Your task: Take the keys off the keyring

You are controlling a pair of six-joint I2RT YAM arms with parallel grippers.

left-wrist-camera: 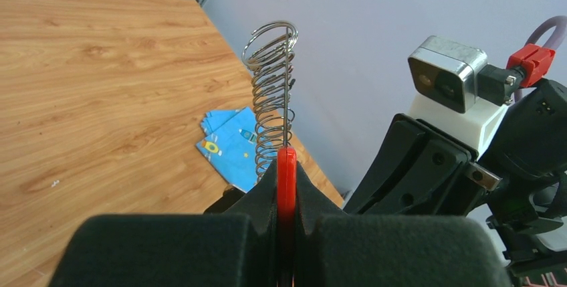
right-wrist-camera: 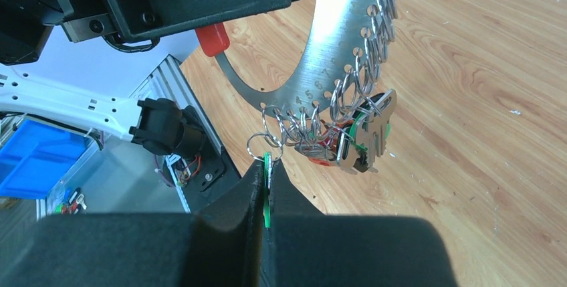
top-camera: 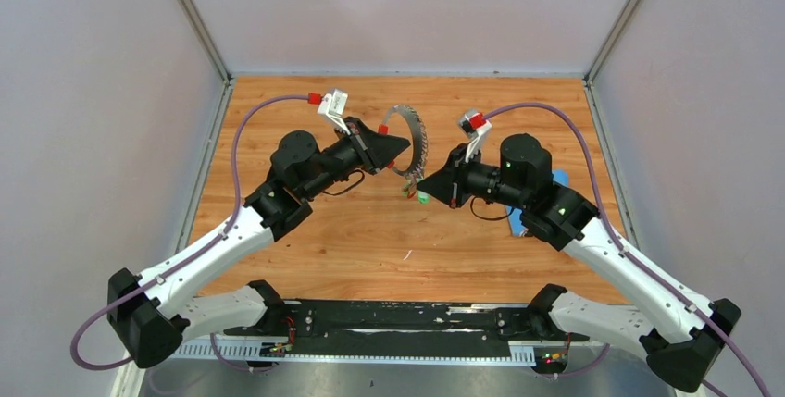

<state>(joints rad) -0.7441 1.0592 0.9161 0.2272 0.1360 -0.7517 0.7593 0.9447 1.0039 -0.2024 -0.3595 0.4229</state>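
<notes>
The keyring (top-camera: pixel 414 138) is a silvery curved band with many small wire rings along its edge, held upright above the table's middle. My left gripper (top-camera: pixel 404 144) is shut on its red part (left-wrist-camera: pixel 286 173), and the rings (left-wrist-camera: pixel 273 93) stand up beyond my fingers. In the right wrist view the band (right-wrist-camera: pixel 334 46) curves down to a bunch of silver keys (right-wrist-camera: pixel 358 136) with green and red caps. My right gripper (top-camera: pixel 428 189) is shut on a green-capped key (right-wrist-camera: pixel 267 166) that hangs from a small ring (right-wrist-camera: pixel 261 145) at the band's lower end.
A blue patterned cloth (left-wrist-camera: pixel 231 143) lies on the wooden table (top-camera: pixel 305 230) at the right, partly under my right arm (top-camera: pixel 555 179). Grey walls enclose the table on three sides. A black rail (top-camera: pixel 398 318) runs along the near edge.
</notes>
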